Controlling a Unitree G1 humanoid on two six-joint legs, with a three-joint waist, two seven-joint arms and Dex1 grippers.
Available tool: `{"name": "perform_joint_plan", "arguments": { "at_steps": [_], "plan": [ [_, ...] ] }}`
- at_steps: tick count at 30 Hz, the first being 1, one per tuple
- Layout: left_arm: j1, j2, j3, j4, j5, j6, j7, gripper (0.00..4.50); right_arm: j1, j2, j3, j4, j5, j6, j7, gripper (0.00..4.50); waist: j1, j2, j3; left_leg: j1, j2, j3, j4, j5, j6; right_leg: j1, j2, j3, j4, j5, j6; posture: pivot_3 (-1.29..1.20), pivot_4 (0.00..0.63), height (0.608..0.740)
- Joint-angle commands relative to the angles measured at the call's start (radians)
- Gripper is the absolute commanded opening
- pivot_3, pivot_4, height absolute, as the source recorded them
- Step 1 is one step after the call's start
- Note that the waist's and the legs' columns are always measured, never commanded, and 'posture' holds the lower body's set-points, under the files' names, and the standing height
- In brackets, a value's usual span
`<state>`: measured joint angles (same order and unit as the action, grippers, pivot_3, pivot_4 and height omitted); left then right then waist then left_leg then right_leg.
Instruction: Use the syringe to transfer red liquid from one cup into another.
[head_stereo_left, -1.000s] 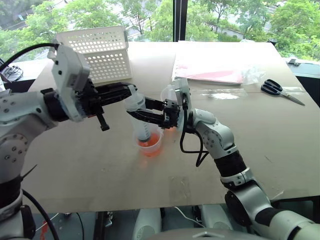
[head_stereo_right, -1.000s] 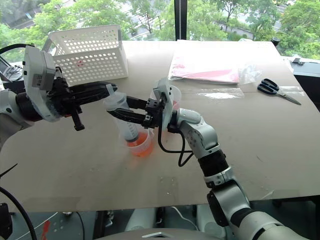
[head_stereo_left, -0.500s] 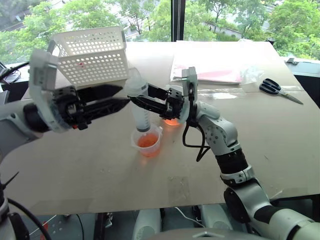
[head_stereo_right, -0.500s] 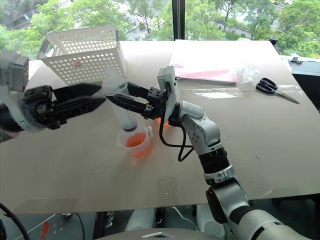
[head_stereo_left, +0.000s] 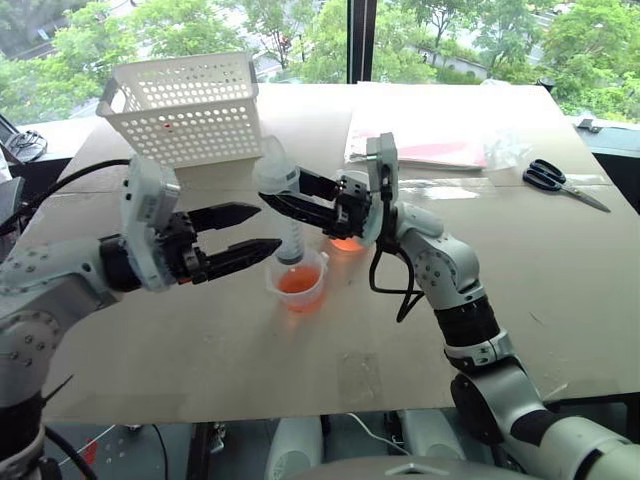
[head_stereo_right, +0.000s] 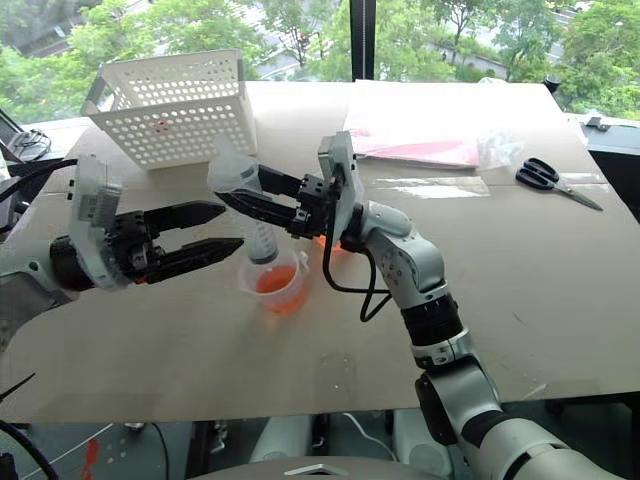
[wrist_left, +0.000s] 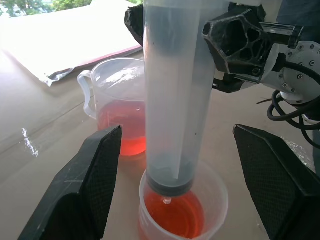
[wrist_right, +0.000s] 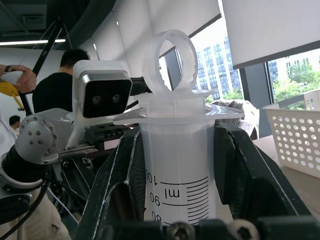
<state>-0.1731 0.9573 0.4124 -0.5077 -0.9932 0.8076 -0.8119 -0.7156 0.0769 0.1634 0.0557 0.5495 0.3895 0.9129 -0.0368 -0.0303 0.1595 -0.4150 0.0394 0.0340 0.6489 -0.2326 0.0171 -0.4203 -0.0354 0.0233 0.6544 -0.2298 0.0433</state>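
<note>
My right gripper (head_stereo_left: 278, 198) is shut on the barrel of the clear syringe (head_stereo_left: 288, 225), holding it upright with the plunger pushed in. Its small tip hangs just above the red liquid (wrist_left: 175, 217) in the shorter cup (head_stereo_left: 300, 288). The taller cup (wrist_left: 117, 100), also holding red liquid, stands right behind it, mostly hidden by the right wrist in the eye views. My left gripper (head_stereo_left: 266, 228) is open, level, to the left of the syringe's lower barrel, its fingers (wrist_left: 85, 190) flanking syringe and shorter cup without touching.
A white perforated basket (head_stereo_left: 185, 120) stands at the back left of the table. A plastic bag over a red sheet (head_stereo_left: 430, 145) and black scissors (head_stereo_left: 560, 180) lie at the back right. A person (wrist_right: 57, 80) stands off to the left.
My left gripper has let go of the syringe's top, opened, and dropped down to the left. The right gripper has lifted the syringe, bringing its tip out of the liquid.
</note>
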Motion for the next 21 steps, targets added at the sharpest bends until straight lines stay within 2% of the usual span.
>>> {"name": "perform_joint_plan", "arguments": {
  "at_steps": [1, 8, 10, 14, 19, 21],
  "plan": [
    [-0.066, -0.026, -0.026, 0.008, 0.015, -0.043, 0.007, 3.6, -0.023, 0.003, 0.008, -0.061, 0.021, 0.004, 0.006, 1.45, -0.001, 0.0, 0.0, 0.0, 0.0, 0.0, 0.0, 0.0, 0.0, 0.0, 0.0, 0.0, 0.0, 0.0, 0.0, 0.0, 0.15, 0.74],
    [-0.122, -0.04, -0.054, 0.03, 0.045, -0.065, -0.011, 3.6, -0.021, -0.001, 0.012, -0.077, 0.027, 0.015, -0.004, 1.45, -0.002, 0.0, 0.0, 0.0, 0.0, 0.0, 0.0, 0.0, 0.0, 0.0, 0.0, 0.0, 0.0, 0.0, 0.0, 0.0, 0.15, 0.74],
    [-0.132, -0.044, -0.064, 0.031, 0.056, -0.078, -0.022, 3.09, -0.02, -0.002, 0.014, -0.081, 0.031, 0.02, -0.005, 1.45, -0.002, 0.0, 0.0, 0.0, 0.0, 0.0, 0.0, 0.0, 0.0, 0.0, 0.0, 0.0, 0.0, 0.0, 0.0, 0.0, 0.15, 0.74],
    [-0.134, -0.054, -0.072, 0.024, 0.059, -0.09, -0.038, 1.38, -0.018, -0.003, 0.015, -0.092, 0.041, 0.034, -0.008, 1.44, -0.002, 0.0, 0.0, 0.0, 0.0, 0.0, 0.0, 0.0, 0.0, 0.0, 0.0, 0.0, 0.0, 0.0, 0.0, 0.0, 0.15, 0.74],
    [-0.133, -0.068, -0.06, 0.021, 0.056, -0.094, -0.033, 1.36, -0.036, -0.013, -0.007, -0.095, 0.074, 0.102, -0.025, 1.44, -0.002, 0.0, 0.0, 0.0, 0.0, 0.0, 0.0, 0.0, 0.0, 0.0, 0.001, 0.0, 0.0, 0.0, 0.0, 0.0, 0.15, 0.74],
    [-0.139, -0.07, -0.046, 0.022, 0.041, -0.083, -0.024, 1.36, -0.045, -0.037, -0.016, -0.113, 0.097, 0.137, -0.011, 2.46, -0.001, 0.0, 0.0, 0.0, 0.0, 0.0, 0.0, 0.0, 0.0, 0.0, 0.001, 0.0, 0.0, 0.0, 0.0, 0.0, 0.15, 0.74]
  ]
}}
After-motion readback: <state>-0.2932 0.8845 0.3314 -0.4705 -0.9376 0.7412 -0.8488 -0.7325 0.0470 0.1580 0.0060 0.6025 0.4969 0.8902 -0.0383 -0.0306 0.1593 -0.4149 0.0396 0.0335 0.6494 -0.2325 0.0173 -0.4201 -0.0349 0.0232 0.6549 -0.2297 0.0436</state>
